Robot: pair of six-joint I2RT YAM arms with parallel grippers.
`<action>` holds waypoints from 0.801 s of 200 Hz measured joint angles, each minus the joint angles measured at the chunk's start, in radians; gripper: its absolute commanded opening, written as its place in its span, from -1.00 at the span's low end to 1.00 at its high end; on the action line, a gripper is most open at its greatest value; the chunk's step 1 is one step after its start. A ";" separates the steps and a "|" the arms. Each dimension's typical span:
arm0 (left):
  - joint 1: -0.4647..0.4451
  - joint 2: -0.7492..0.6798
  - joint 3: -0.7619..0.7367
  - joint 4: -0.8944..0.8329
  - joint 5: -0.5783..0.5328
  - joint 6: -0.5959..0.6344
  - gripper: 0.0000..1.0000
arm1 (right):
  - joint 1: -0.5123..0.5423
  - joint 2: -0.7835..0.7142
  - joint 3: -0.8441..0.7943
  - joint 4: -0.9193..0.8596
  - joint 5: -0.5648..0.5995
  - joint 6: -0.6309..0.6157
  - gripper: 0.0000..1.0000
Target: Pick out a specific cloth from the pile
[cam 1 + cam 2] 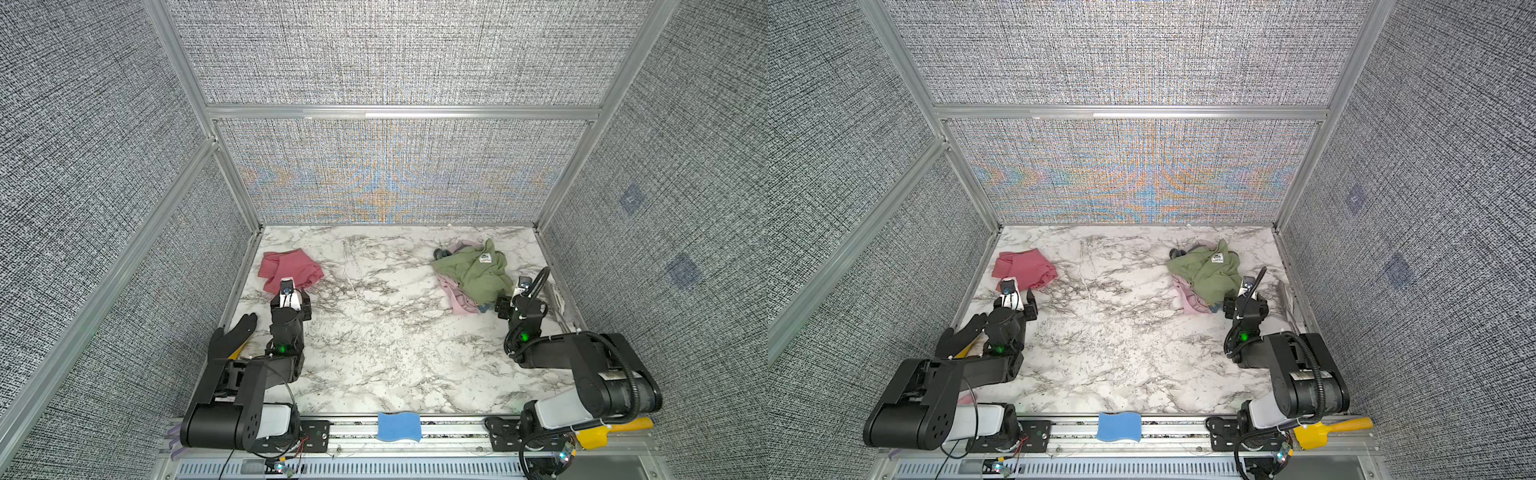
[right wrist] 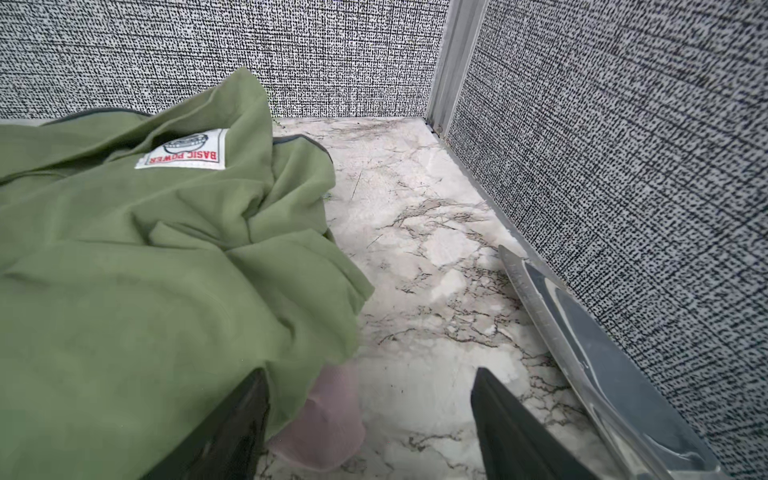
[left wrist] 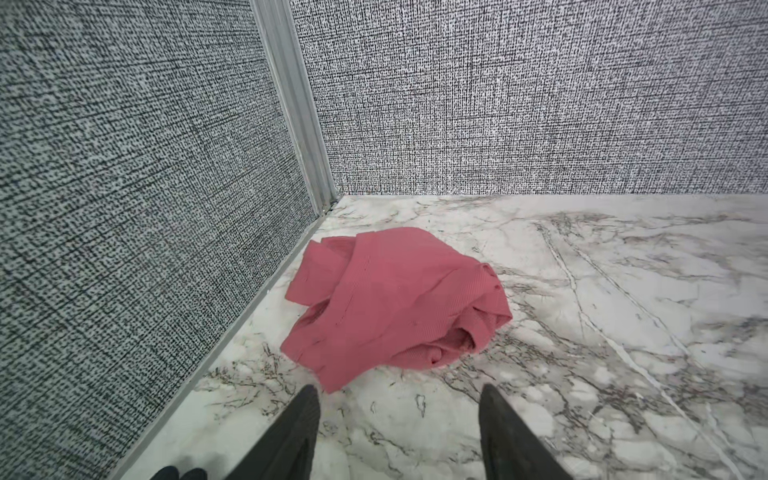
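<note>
Cloth [image 3: 395, 299] lies alone in the far left corner of the table [image 1: 395, 332], well apart from the pile [image 1: 473, 270] at far right, so it looks already picked out. Left gripper [image 3: 398, 388] is open and empty, its tips just short of the cloth's near flap. Right gripper [image 2: 369, 370] is also open and grips nothing, but the green garment [image 2: 145, 249] drapes against one finger and the pink cloth [image 2: 328, 415] sits just beside it. Risks: if the right jaws close or lift here they could snag the green hem and drag the pile. A left move forward could push the cloth into the wall [image 3: 124, 208] or re-grab it. Room: the table's middle is wide open. The cloth's left side is close to the wall, and a shiny flat sheet [image 2: 582, 332] lies along the right wall near the right gripper.
</note>
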 measured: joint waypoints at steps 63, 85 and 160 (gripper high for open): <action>0.015 0.126 -0.023 0.204 0.037 0.016 0.30 | -0.024 0.003 0.024 0.013 -0.137 0.003 0.77; 0.032 0.129 -0.007 0.204 0.048 0.010 0.36 | -0.031 0.003 0.028 0.006 -0.164 0.001 0.98; 0.046 0.129 0.011 0.189 0.097 -0.001 0.88 | -0.039 0.003 0.037 -0.005 -0.207 -0.001 0.99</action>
